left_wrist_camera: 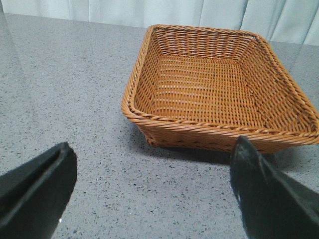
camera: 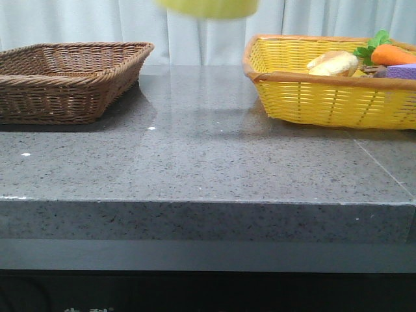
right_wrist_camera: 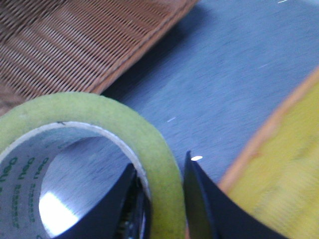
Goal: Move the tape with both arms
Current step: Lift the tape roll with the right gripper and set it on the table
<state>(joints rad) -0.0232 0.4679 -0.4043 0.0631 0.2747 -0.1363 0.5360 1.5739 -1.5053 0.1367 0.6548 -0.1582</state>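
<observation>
The tape (right_wrist_camera: 99,119) is a yellow roll with a white core and green lettering. My right gripper (right_wrist_camera: 162,177) is shut on its wall, one finger inside the core and one outside, and holds it high above the table between the two baskets. In the front view only the roll's bottom edge (camera: 207,8) shows at the top; the right gripper itself is out of that view. My left gripper (left_wrist_camera: 149,191) is open and empty, well above the table, back from the brown wicker basket (left_wrist_camera: 219,84) and facing it. It does not show in the front view.
The brown basket (camera: 65,78) stands empty at the back left. A yellow basket (camera: 325,97) at the back right holds a pale bread-like thing (camera: 335,64), a carrot (camera: 393,54) and a purple item (camera: 403,71). The grey table's front edge (camera: 208,203) runs across.
</observation>
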